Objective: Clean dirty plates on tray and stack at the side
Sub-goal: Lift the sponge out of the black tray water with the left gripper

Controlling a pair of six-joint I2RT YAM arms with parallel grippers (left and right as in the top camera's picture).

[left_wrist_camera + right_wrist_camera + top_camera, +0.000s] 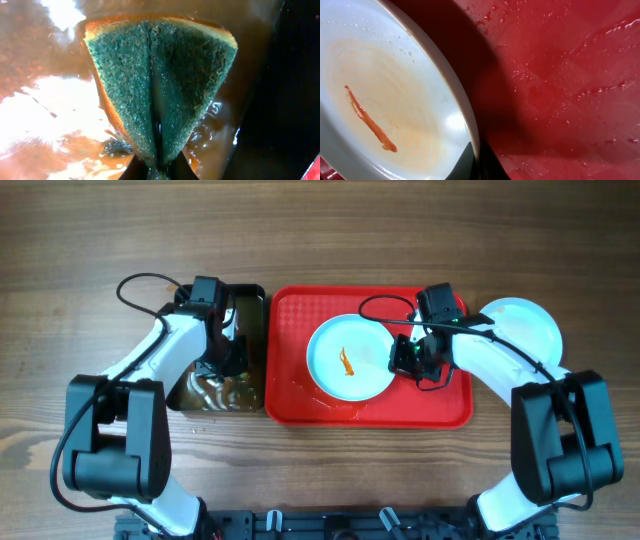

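The red tray [300,395] lies at the centre of the wooden table [320,230]. 1 pale plate [330,375] sits inside the red tray, near its middle. It carries an orange sauce squiggle [346,362] and a faint orange smear at its centre.

The right gripper [478,162] is at this plate's right rim, inside the red tray. Its 2 fingers pinch the rim between them. The gripped rim casts a broad dark shadow onto the wet floor of the red tray.

A second plate [520,325] lies on the table just beyond the right edge of the red tray. Whether more plates lie under it cannot be told.

The black tray [250,292] of brownish water stands against the left edge of the red tray. The left gripper [159,172] is over this water, pressed together on a sponge [160,75]. The sponge is folded with its green scouring face inward and fans out from the fingers.
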